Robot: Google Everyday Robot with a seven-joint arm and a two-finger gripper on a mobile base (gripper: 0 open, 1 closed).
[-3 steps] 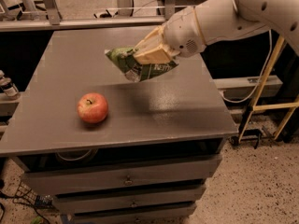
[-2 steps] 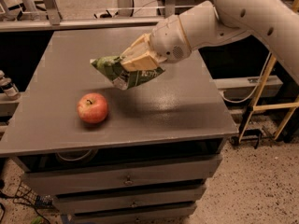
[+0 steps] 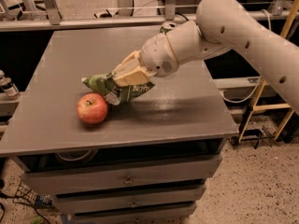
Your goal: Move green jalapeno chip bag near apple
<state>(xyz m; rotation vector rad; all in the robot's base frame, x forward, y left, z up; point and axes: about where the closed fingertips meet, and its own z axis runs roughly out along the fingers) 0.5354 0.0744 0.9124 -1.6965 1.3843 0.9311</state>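
The green jalapeno chip bag is crinkled, green with white lettering, and sits low over the grey table, right beside the apple. The red apple with yellowish patches and a short stem rests on the table near the front left. My gripper with tan fingers is shut on the bag's upper right part. The bag's lower left end almost touches the apple's upper right side. I cannot tell whether the bag rests on the table.
The top of a green can shows behind my arm at the table's far edge. Drawers lie below the tabletop. A yellow frame stands at the right. A small bottle sits at the left.
My gripper has carried the bag down and to the left, from above the table's middle to right beside the apple. The apple has not moved.
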